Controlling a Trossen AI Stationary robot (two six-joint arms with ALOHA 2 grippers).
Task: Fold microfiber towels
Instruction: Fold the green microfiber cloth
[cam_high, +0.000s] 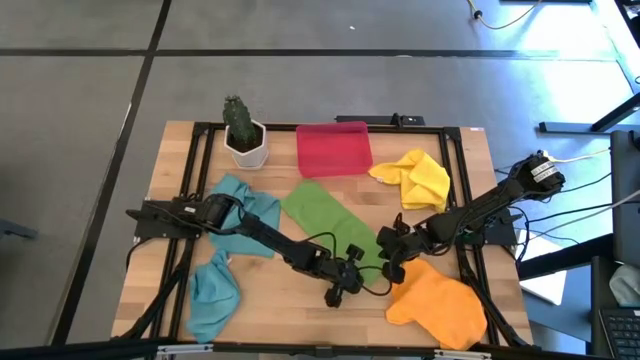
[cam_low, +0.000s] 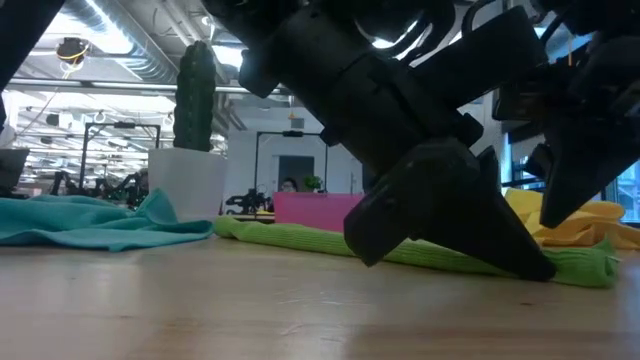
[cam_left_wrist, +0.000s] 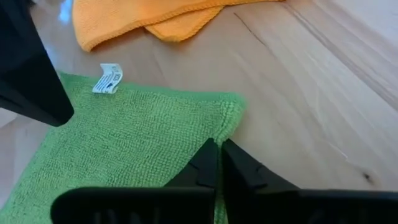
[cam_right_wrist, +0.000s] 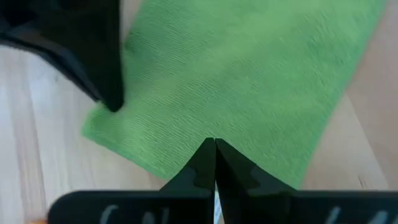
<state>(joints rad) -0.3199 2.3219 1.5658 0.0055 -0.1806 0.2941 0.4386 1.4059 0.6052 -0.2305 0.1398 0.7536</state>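
Five towels lay on your bench (cam_high: 290, 300), and the lime green towel (cam_high: 322, 218) was the one both hands were at. Its long axis ran diagonally, from beside the red tray (cam_high: 334, 148) down toward the near right, where its end went under the two hands. Your left hand (cam_left_wrist: 219, 146) sat at one near corner of that towel with its fingers pressed together on the edge of the cloth. Your right hand (cam_right_wrist: 215, 144) was at the neighbouring corner, its fingers closed but empty above the green fabric. In the high view the two hands met just above the near end, so the towel's last stretch was hidden there. A small white label (cam_left_wrist: 108, 79) stuck up near the towel's edge, too small to read.

The orange towel (cam_high: 440, 305) lay crumpled just beside the right hand, near the bench's front right corner. The yellow towel (cam_high: 415, 177) was bunched to the right of the tray. One teal-blue towel (cam_high: 250, 205) lay partly under the left arm, and the other teal-blue towel (cam_high: 214, 292) sat near the front left. A potted cactus (cam_high: 243, 130) stood at the back left. In the low view the arms blocked most of the scene.
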